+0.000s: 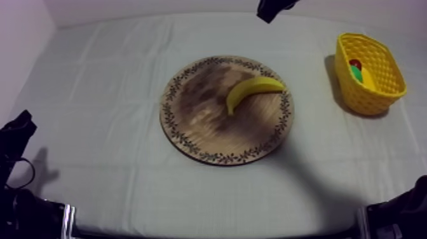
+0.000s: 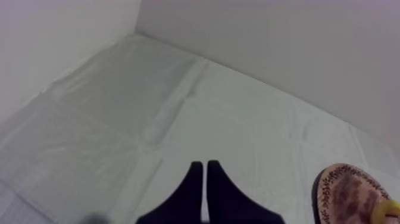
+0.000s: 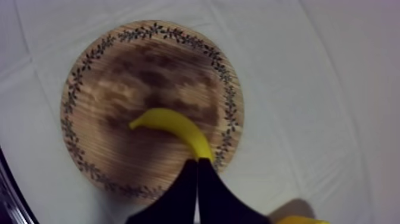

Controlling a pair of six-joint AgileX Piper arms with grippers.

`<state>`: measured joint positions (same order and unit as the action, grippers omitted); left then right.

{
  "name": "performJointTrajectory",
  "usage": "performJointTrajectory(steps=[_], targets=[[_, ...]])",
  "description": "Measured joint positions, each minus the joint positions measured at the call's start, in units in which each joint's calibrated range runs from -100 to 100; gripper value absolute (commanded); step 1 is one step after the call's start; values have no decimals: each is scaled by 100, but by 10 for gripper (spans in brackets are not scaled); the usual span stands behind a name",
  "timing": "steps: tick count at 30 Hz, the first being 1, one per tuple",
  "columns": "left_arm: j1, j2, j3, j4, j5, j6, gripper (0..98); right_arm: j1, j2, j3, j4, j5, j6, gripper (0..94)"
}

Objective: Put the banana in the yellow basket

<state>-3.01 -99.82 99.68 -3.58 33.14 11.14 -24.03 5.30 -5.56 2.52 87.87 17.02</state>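
Observation:
A yellow banana [image 1: 254, 89] lies curved on the right half of the round wooden board [image 1: 210, 121], in the middle of the table. The yellow basket [image 1: 375, 89] stands at the far right. My right arm [image 1: 273, 7] comes in at the back, beyond the board. In the right wrist view my right gripper [image 3: 197, 164] is shut on nothing, its fingers together above the thick end of the banana [image 3: 175, 126] on the board [image 3: 113, 101]. My left gripper [image 2: 205, 170] is shut on nothing over bare cloth, left of the board's rim [image 2: 324, 190].
Inside the basket lie a small red fruit [image 1: 355, 63] and a green and yellow piece [image 1: 362, 76]. My left arm [image 1: 16, 136] rests at the near left edge. A wall runs along the table's far and left sides.

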Motion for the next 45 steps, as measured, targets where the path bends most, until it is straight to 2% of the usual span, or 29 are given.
performJointTrajectory(steps=[7,18,21,23,27,32,38,45], targets=[[0,0,0,0,0,0,1,65,31,-177,-36,510,1140,5],[0,0,0,0,0,0,1,112,11,-319,58,617,3081,14],[0,0,0,0,0,0,1,77,18,-398,52,623,3450,88],[0,0,0,0,0,-3,1,62,31,-432,29,653,3631,198],[0,0,0,0,0,-3,1,50,56,-446,56,677,3768,415],[0,0,0,0,0,-3,1,72,56,-449,171,693,3648,580],[0,0,0,0,0,-3,1,73,56,-454,288,696,3559,691],[0,0,0,0,0,-3,1,-11,160,-277,320,662,3463,735]])
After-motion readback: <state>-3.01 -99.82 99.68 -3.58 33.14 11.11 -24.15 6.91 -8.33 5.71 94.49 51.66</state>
